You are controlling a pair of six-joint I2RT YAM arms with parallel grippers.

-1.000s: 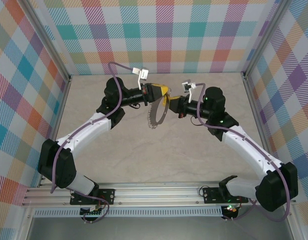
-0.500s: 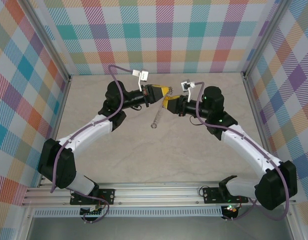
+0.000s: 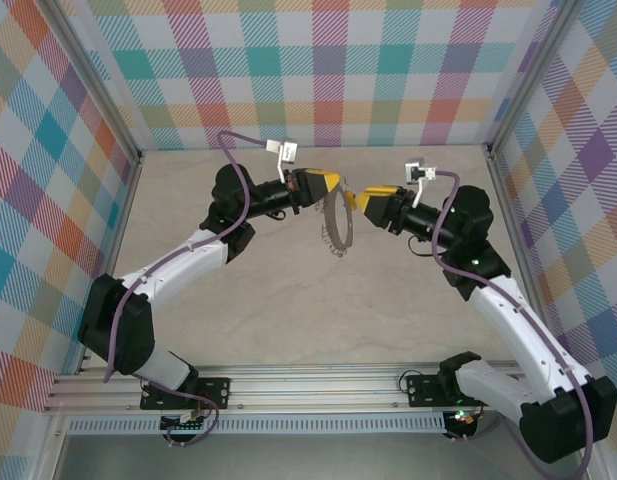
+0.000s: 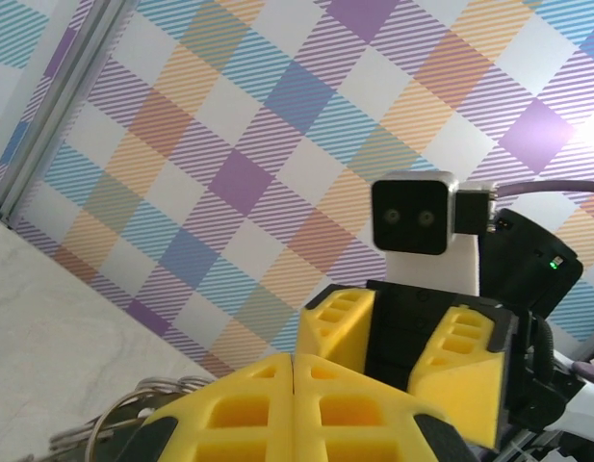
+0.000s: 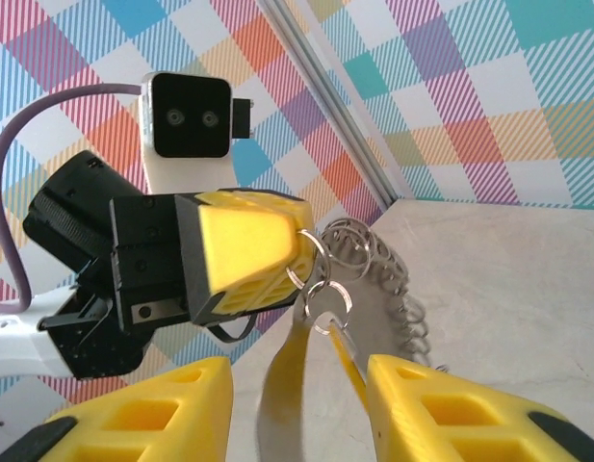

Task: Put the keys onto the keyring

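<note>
My left gripper (image 3: 330, 183) is shut on the top of the keyring (image 3: 328, 235), a silvery hoop with a bumpy rim that hangs above the table. In the right wrist view the left gripper's fingers (image 5: 248, 252) pinch small split rings at the top of the keyring (image 5: 398, 289). A thin yellow key (image 5: 346, 352) dangles from one small ring, with a blurred yellowish-grey strip beside it. My right gripper (image 3: 358, 198) is open just right of the hoop. Its own jaws (image 5: 297, 377) stand apart on either side of the key without touching it. The left wrist view has my shut left gripper (image 4: 297, 385) and the open right gripper (image 4: 402, 337) facing it.
Checkered walls (image 3: 328, 70) close in the beige table (image 3: 288, 300) at the back and on both sides. A metal rail (image 3: 308, 385) with both arm bases runs along the near edge. Both grippers meet high over the far middle of the table.
My right gripper has opened and drawn back to the right, away from the left gripper. The keyring has swung round in the left gripper, which stays shut in place.
</note>
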